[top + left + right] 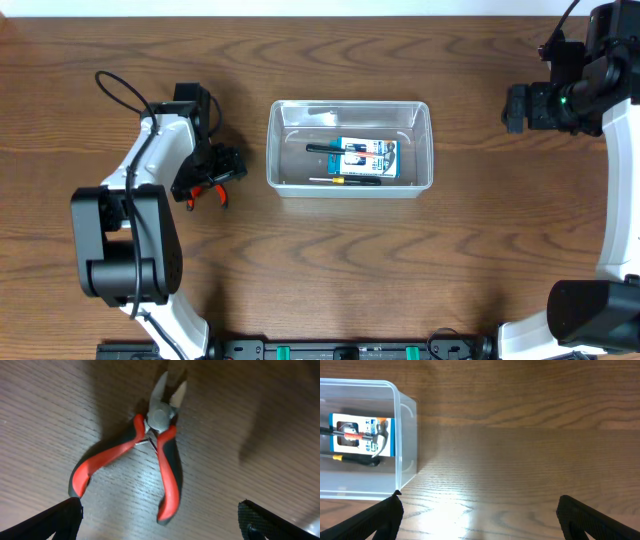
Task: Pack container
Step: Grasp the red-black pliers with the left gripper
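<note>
The clear plastic container [349, 190] stands mid-table and holds a blue-and-white box [367, 158], a black tool and a yellow-handled screwdriver [345, 181]. It also shows at the left of the right wrist view [404, 445]. Red-and-black pliers [160, 455] lie flat on the wood left of the container, also seen from overhead [207, 188]. My left gripper [160, 522] is open just above them, fingers either side of the handle ends, not touching. My right gripper [480, 517] is open and empty over bare wood, far right of the container.
The wooden table [400, 270] spreads all round the container. The right arm's body [585, 90] hangs at the far right edge. The left arm's base [233, 348] sits at the front left.
</note>
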